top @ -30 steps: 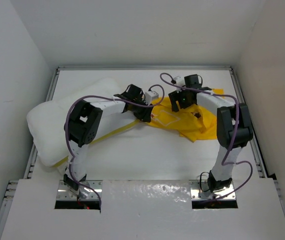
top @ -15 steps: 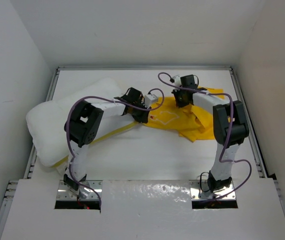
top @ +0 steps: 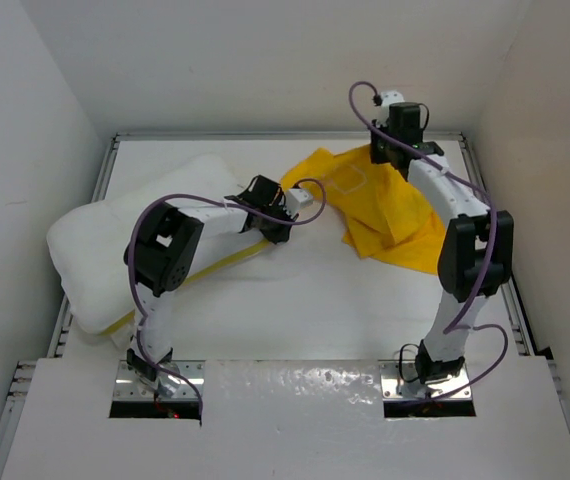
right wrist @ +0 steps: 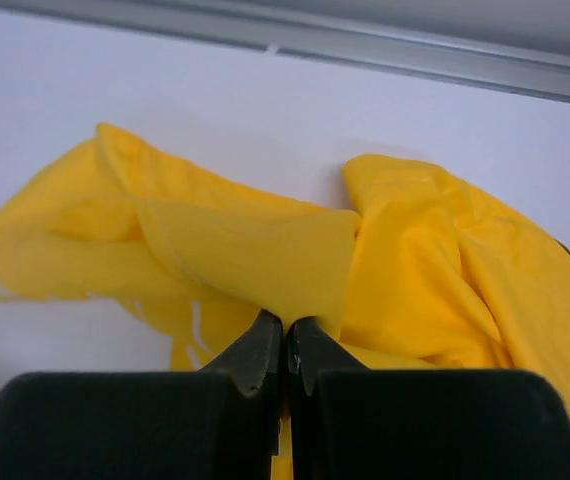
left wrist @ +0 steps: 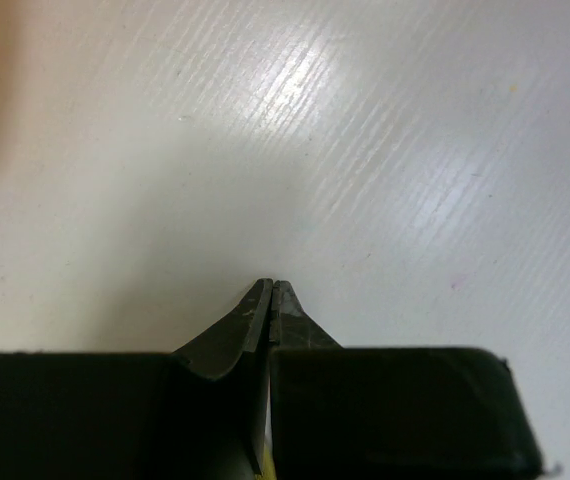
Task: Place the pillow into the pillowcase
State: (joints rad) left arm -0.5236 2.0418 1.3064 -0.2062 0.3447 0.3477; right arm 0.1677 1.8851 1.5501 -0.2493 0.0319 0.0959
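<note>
The right pincer (right wrist: 286, 322), pressed together on a fold of the pillowcase (top: 385, 215), holds the yellow cloth up at the far right of the tabletop (top: 295, 300). From there the cloth drapes down and toward the near right, rumpled, with one corner stretching left toward the middle. The left pincer (left wrist: 272, 287) is also pressed together, tips low over the bare white surface near that corner. A sliver of yellow shows deep between its fingers, but which cloth it belongs to cannot be told. The pillow (top: 105, 245) lies on the left side, plump and white, apart from the pillowcase, with its yellow strip (top: 205, 270) along the near edge. It is wholly outside the case.
</note>
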